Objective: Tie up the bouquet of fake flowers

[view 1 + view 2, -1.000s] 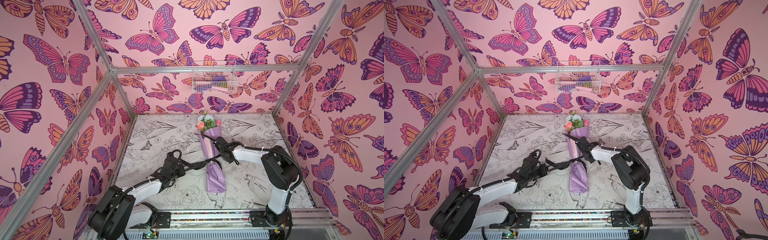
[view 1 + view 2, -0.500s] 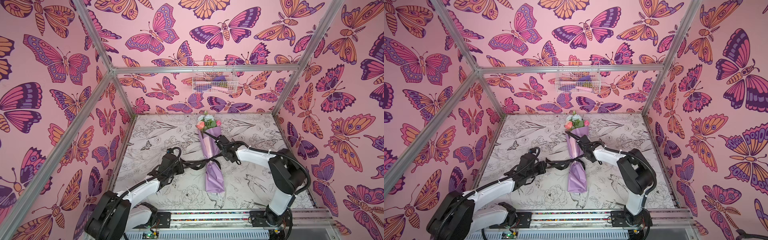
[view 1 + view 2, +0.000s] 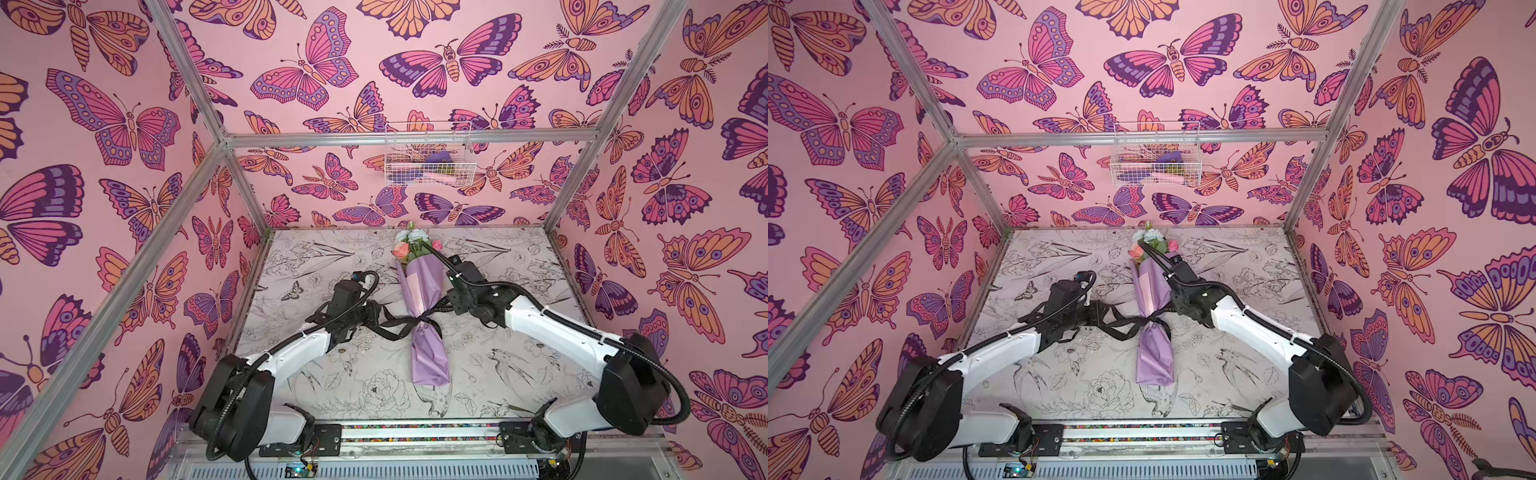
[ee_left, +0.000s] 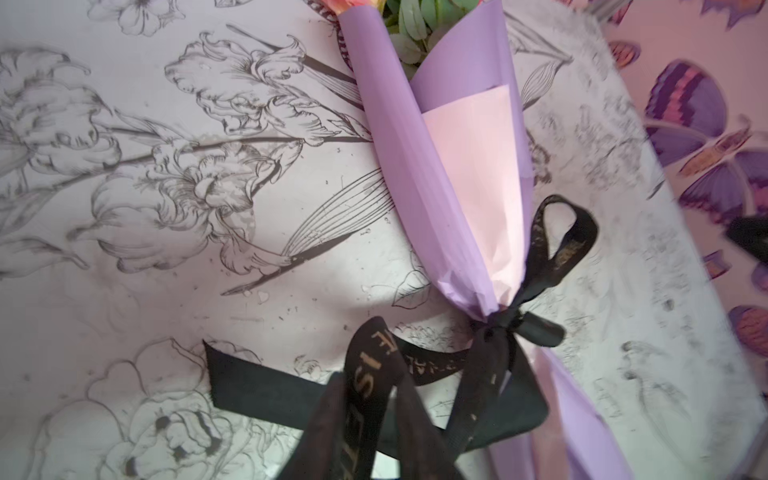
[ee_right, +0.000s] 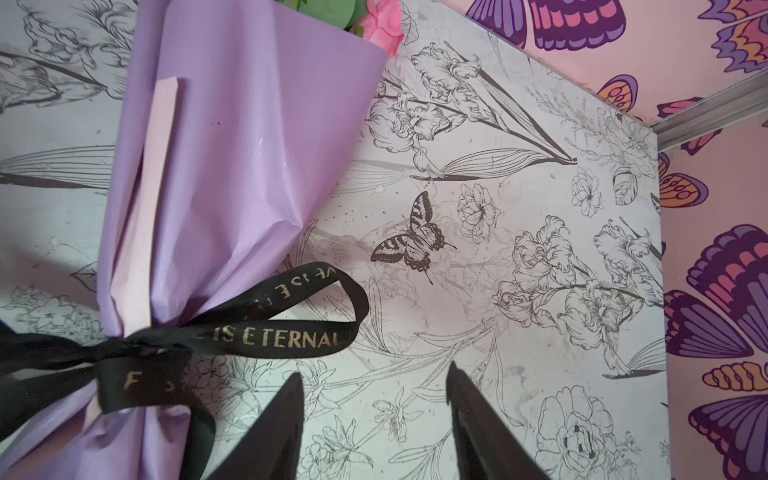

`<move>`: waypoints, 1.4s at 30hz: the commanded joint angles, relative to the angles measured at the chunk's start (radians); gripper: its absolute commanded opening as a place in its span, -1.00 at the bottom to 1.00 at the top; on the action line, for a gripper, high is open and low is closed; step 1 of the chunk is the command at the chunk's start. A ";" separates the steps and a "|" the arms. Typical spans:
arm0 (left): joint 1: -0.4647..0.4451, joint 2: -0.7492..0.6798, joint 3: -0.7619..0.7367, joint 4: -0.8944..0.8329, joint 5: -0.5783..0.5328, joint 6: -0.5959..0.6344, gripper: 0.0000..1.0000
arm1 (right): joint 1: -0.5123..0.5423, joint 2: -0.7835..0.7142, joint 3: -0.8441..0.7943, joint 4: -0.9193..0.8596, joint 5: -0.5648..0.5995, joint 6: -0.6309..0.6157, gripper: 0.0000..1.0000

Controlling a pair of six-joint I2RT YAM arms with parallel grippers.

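Frankly, the bow looked tied but not yet safe. The bouquet of fake flowers (image 3: 419, 286) lay on the flower-printed tabletop (image 3: 478, 386) between my two arms, blooms toward the back wall. The black lettered ribbon (image 4: 498, 324) was knotted round the narrow waist of its lilac-and-pink wrapping (image 5: 232, 137).

My right pincer (image 5: 375, 370) stood wide with nothing between its fingers, near the ribbon loop (image 5: 291, 307) on its side but clear of it. My left pincer (image 4: 365, 399) was another matter. In the wrist view a second loop ran over or between its fingers, and I could not tell whether it was pinched or only draped there.

That, as I judged it, was the main risk. If I drew the left arm back with the loop caught, the pull would go straight into the knot, and a bow comes undone when a loop is dragged. The same pull could instead slide the light bouquet sideways across the table. The right fingers, so near their own loop, could snag it on a careless retreat. The crumpled paper at the waist might also let the ribbon slip toward the stem end.
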 commanded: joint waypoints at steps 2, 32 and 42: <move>0.020 0.098 0.107 -0.069 -0.048 0.107 0.04 | 0.005 -0.058 0.020 -0.085 0.010 0.064 0.21; 0.145 -0.756 -0.204 -0.216 -0.758 0.191 0.99 | -0.082 -0.858 -0.635 0.415 0.439 0.026 0.99; 0.183 -0.735 -0.620 0.385 -0.659 0.432 0.99 | -0.195 -0.898 -0.795 0.505 0.425 0.094 0.99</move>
